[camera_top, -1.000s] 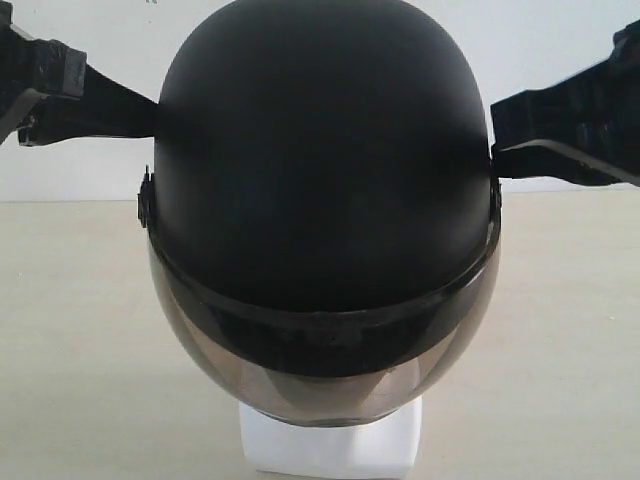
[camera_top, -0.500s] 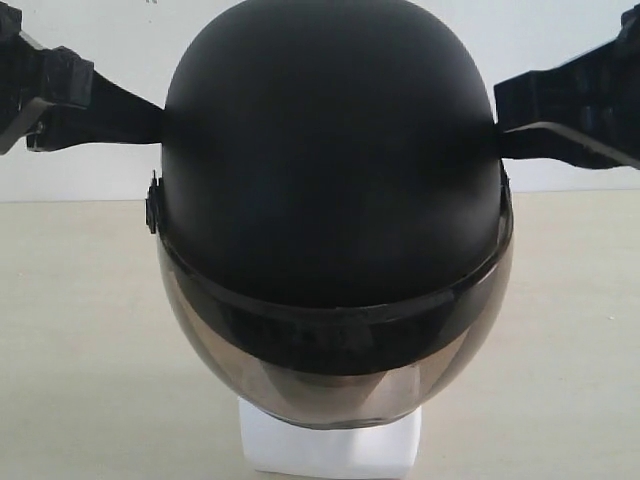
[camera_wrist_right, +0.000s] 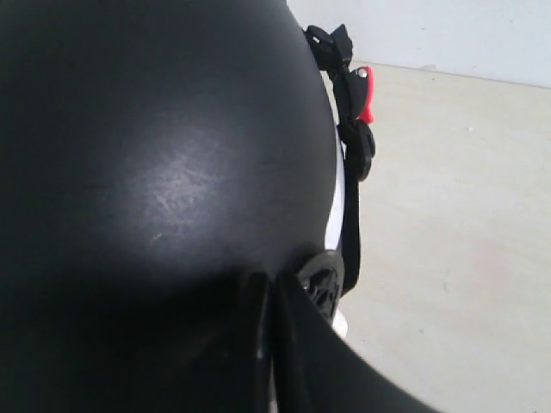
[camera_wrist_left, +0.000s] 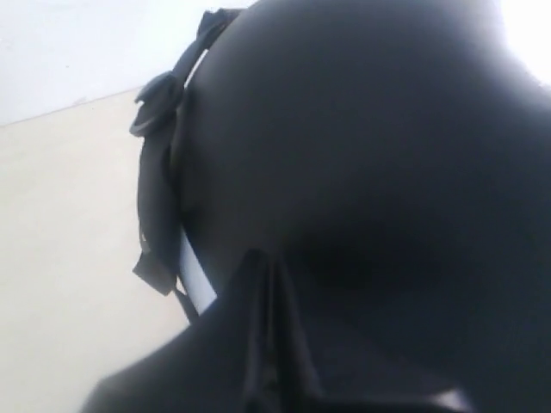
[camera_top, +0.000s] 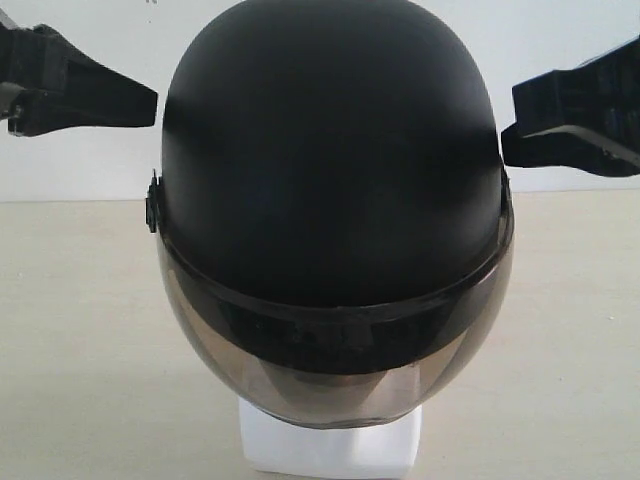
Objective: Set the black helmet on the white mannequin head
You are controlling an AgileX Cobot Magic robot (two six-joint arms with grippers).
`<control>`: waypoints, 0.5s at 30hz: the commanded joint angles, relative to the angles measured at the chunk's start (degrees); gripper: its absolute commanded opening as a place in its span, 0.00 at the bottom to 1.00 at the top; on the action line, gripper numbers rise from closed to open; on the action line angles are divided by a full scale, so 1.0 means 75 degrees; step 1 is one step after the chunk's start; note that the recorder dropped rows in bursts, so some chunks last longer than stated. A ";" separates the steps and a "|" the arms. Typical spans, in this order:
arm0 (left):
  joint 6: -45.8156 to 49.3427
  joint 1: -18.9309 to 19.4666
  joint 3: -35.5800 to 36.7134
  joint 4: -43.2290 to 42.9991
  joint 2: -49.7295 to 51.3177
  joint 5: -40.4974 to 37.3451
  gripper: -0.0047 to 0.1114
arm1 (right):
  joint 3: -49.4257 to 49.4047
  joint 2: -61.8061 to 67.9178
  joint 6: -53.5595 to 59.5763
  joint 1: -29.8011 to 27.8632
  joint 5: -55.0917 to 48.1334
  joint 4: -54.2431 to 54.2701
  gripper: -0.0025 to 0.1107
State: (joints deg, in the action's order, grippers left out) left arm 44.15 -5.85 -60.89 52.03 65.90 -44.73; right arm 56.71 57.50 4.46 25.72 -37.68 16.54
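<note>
back your closed, empty left gripper point(camera_top: 150, 100) and right gripper point(camera_top: 508, 135) straight away from the rounded black helmet point(camera_top: 330, 170) capping the white plastic mannequin head point(camera_top: 330, 452).

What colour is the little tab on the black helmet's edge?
The small plastic tab is red; the right wrist view shows it best.

The left gripper point(camera_top: 148, 100) and the right gripper point(camera_top: 510, 128), which had been touching the sides of the black helmet point(camera_top: 330, 170), drew back outward and left a clear gap on each side. Before that, the helmet had shifted slightly to the right.
</note>
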 commanded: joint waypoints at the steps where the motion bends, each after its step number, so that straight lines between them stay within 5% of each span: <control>1: 0.0059 0.0128 -0.0066 -0.0195 -0.0328 -0.0159 0.08 | 0.0006 -0.0041 0.0084 0.0010 -0.0036 -0.0105 0.02; 15: -0.0288 0.0175 -0.0066 -0.0518 -0.0465 -0.0576 0.08 | -0.0007 -0.0078 0.0084 0.0010 -0.0272 -0.0037 0.02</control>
State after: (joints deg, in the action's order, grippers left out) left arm 42.65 -4.74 -60.94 48.22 62.91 -48.21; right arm 56.71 57.42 4.46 25.72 -39.62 16.10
